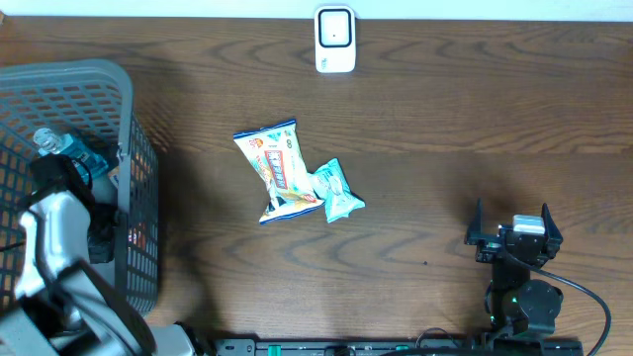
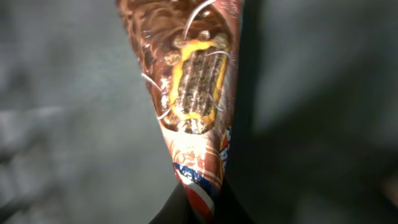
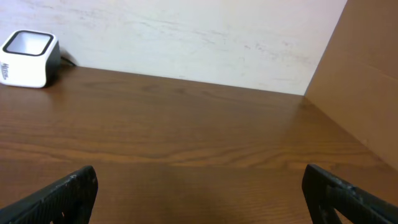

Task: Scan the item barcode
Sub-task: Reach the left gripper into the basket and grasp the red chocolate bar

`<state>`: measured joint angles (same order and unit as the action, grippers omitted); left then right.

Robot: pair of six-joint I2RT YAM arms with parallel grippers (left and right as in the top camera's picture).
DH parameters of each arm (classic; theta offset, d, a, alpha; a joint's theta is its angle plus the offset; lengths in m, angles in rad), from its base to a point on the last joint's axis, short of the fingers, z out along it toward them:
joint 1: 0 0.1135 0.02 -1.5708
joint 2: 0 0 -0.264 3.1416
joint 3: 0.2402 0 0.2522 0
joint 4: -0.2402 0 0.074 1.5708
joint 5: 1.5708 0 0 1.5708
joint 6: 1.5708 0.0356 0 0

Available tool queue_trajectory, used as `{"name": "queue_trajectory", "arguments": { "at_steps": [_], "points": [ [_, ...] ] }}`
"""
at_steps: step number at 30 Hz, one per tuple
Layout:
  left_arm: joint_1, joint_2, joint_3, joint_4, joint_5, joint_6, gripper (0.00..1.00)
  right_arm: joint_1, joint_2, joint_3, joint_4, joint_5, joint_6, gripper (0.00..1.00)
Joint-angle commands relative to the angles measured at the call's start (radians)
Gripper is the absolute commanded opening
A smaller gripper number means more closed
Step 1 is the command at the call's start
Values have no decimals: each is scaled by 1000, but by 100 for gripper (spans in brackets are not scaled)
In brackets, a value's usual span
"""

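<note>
My right gripper (image 1: 514, 235) sits nearest, at 4 o'clock on the table (image 1: 445, 119), its fingers wide apart and empty. At 9 o'clock my left arm (image 1: 51, 235) reaches into the grey basket (image 1: 69, 74). There my left gripper (image 2: 199, 210) is clamped on the narrow end of a brown snack packet (image 2: 193, 81). Two snack bags (image 1: 282, 173) lie mid-table, touching each other. The white scanner (image 1: 335, 40) stands farthest, at 12 o'clock.

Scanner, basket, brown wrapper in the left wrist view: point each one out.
scanner (image 1: 335, 38), overhead view, middle of its white body.
basket (image 1: 69, 71), overhead view, on its far rim.
brown wrapper (image 2: 196, 81), left wrist view, on the printed picture on its front.
</note>
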<state>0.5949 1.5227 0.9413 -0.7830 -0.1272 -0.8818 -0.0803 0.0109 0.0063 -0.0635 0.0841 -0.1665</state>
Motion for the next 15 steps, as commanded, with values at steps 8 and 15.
{"name": "queue_trajectory", "arguments": {
  "at_steps": [8,15],
  "points": [
    [2,-697,58,35,120,89,7,-4,-4,-1,-3,8,-7,99],
    [-86,-1001,58,303,596,219,7,-4,-4,-1,-3,8,-7,99]
  ]
}}
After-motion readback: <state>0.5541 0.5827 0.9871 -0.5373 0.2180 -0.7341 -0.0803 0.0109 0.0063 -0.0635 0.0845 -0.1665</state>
